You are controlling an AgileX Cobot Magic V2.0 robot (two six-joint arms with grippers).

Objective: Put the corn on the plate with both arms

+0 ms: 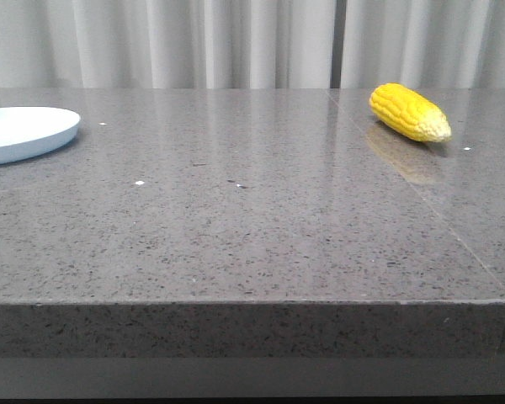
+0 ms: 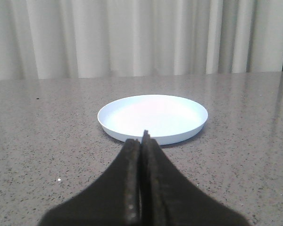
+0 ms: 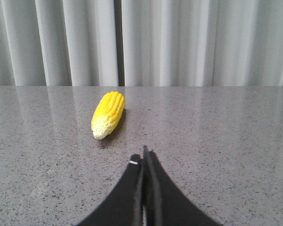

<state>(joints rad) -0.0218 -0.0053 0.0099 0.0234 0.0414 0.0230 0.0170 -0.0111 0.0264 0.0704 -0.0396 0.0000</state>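
A bright yellow corn (image 1: 409,111) lies on the grey stone table at the back right, its pale tip toward the right. The right wrist view shows the same corn (image 3: 108,114) ahead of my right gripper (image 3: 144,154), which is shut, empty and well short of it. A pale blue-white plate (image 1: 21,133) sits at the far left edge of the front view, partly cut off. In the left wrist view the plate (image 2: 152,118) is empty, and my left gripper (image 2: 141,140) is shut with nothing in it, its tips well short of the plate and high above the table. Neither gripper shows in the front view.
The grey speckled table (image 1: 236,219) has a seam (image 1: 421,202) running diagonally on its right part and a front edge (image 1: 236,301) close to the camera. Pale curtains (image 1: 236,42) hang behind the table.
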